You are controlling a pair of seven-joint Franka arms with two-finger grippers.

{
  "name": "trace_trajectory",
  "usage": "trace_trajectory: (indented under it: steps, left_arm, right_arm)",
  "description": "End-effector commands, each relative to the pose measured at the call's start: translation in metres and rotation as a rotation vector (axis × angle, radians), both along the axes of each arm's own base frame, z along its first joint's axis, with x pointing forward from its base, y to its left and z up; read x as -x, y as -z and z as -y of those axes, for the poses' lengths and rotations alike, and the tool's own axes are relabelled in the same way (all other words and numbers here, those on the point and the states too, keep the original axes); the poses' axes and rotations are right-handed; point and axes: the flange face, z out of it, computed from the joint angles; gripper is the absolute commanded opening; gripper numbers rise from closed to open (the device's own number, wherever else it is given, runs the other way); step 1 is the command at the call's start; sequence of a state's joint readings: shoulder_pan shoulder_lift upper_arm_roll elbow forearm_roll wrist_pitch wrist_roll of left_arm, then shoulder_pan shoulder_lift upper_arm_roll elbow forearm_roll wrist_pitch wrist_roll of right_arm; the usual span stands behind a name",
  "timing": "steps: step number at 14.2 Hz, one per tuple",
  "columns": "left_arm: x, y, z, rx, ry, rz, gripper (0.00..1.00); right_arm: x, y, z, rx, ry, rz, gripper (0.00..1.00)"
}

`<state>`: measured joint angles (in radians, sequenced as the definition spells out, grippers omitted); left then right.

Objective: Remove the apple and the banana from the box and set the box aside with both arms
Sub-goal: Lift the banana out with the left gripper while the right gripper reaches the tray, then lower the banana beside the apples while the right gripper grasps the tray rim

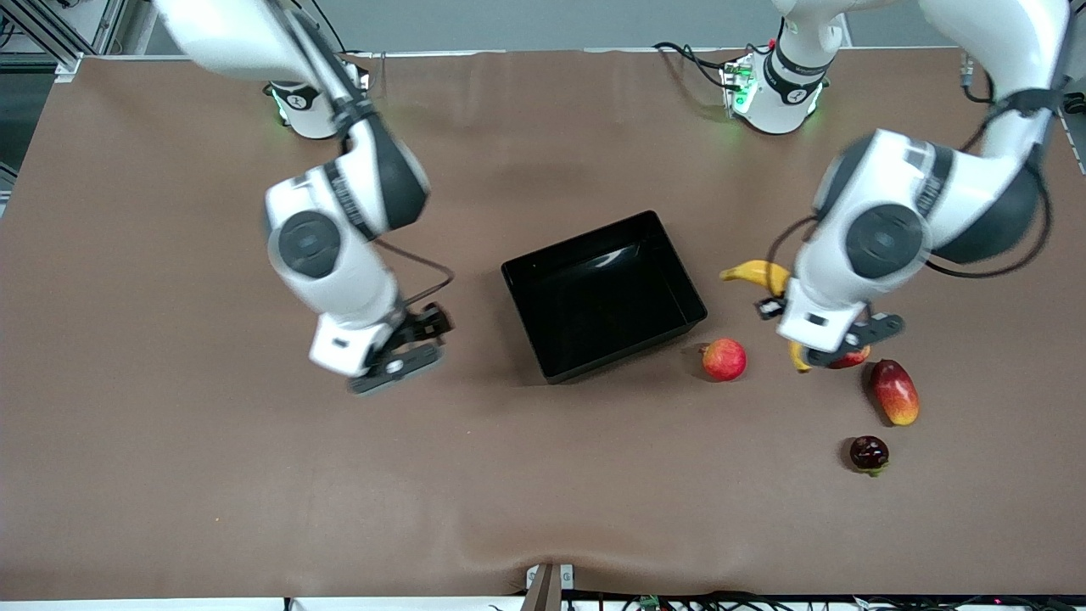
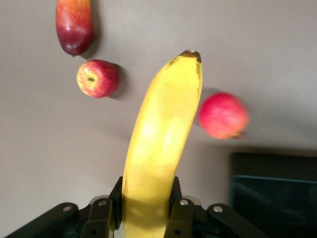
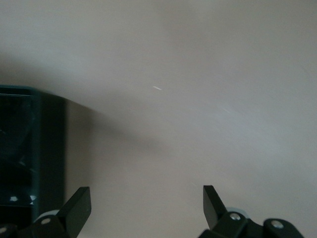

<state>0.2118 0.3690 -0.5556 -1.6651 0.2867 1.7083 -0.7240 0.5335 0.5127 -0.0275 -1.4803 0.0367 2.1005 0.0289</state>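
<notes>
My left gripper (image 1: 810, 344) (image 2: 146, 198) is shut on the middle of the long yellow banana (image 1: 753, 273) (image 2: 163, 134), held above the table beside the black box (image 1: 602, 293) (image 2: 272, 193) toward the left arm's end. A small deep-red apple with a yellowish patch (image 1: 853, 358) (image 2: 97, 78) lies on the table, partly hidden under that hand in the front view. My right gripper (image 1: 403, 352) (image 3: 146, 198) hangs open with nothing between its fingers, over bare table beside the box (image 3: 25, 148) toward the right arm's end. The box holds nothing.
A pinkish-red apple (image 1: 724, 359) (image 2: 223, 115) lies near the box's corner. A red-and-yellow mango (image 1: 895, 391) (image 2: 74, 25) lies beside the small apple, and a dark maroon round fruit (image 1: 869, 454) sits nearer the front camera. The brown table (image 1: 212, 475) spreads wide around them.
</notes>
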Motion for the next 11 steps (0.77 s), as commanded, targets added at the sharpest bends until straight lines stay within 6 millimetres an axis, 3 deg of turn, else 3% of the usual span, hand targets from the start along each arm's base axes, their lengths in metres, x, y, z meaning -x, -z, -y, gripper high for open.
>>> trace_trajectory:
  steps: [1, 4, 6, 9, 11]
  left_arm:
    - [0.006, 0.038, -0.028, 0.037, 0.122, -0.024, 0.0]
    - [0.005, 0.086, -0.047, 0.075, 0.32, 0.008, 0.0]
    - [0.001, 0.116, -0.059, 0.096, 0.35, 0.023, 0.0]
    - [-0.004, 0.16, -0.056, 0.135, 0.389, 0.062, 0.0]
    - [-0.01, 0.187, -0.074, 0.145, 0.402, 0.099, 0.0]
  right_arm:
    - [0.013, 0.022, -0.042, -0.009, -0.067, 0.048, 1.0]
    - [0.022, 0.054, -0.069, -0.01, -0.104, 0.062, 1.0]
    - [0.029, 0.074, -0.084, -0.012, -0.125, 0.067, 1.0]
    - [0.043, 0.097, -0.107, -0.024, -0.094, 0.068, 1.0]
    - [0.049, 0.107, -0.114, -0.02, -0.081, 0.057, 1.0]
